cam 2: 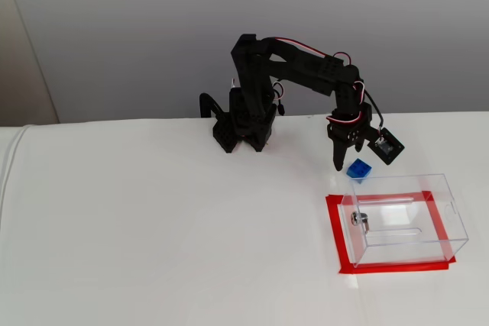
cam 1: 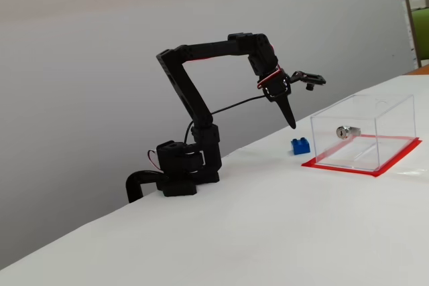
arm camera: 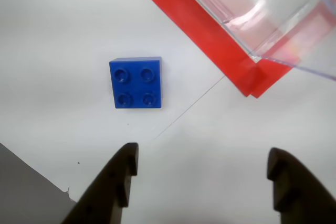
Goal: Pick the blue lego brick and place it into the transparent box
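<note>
white tabletop (cam 2: 153, 227); black two-finger gripper (arm camera: 202, 163) spread wide, empty, above small bright-blue studded lego brick (arm camera: 136, 82) near clear plastic box's (cam 2: 412, 219) red-based corner; risks clipping that corner descending.

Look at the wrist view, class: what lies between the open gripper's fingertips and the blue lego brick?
Nothing: in the wrist view only bare white table with a thin seam line separates the gripper from the blue lego brick.

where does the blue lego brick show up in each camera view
Wrist view: the blue lego brick lies left of centre, studs up, ahead of the open gripper.
A fixed view, right of centre, on the table.
Another fixed view, right of centre.
Shared landmark: the transparent box, just beside the brick.
</note>
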Robot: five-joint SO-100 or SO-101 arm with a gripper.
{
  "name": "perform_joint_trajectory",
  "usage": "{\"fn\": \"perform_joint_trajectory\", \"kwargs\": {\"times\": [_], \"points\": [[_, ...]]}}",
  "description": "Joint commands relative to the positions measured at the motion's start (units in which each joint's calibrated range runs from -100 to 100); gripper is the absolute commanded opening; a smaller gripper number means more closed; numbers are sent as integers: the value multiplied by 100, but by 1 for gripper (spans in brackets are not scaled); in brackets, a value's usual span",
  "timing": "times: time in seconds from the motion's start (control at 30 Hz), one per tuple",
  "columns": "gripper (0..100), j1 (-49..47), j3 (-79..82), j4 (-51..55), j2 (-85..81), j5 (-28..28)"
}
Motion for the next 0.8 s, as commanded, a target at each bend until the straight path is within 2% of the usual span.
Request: {"fn": "perform_joint_trajectory", "kwargs": {"times": [0.0,0.27,0.57,0.77], "points": [[28,-107,-439,-24,138,-82],[32,-403,-800,-154,698,-202],[31,-676,-809,-912,1080,-380],[31,-869,-809,-990,1318,-520]]}}
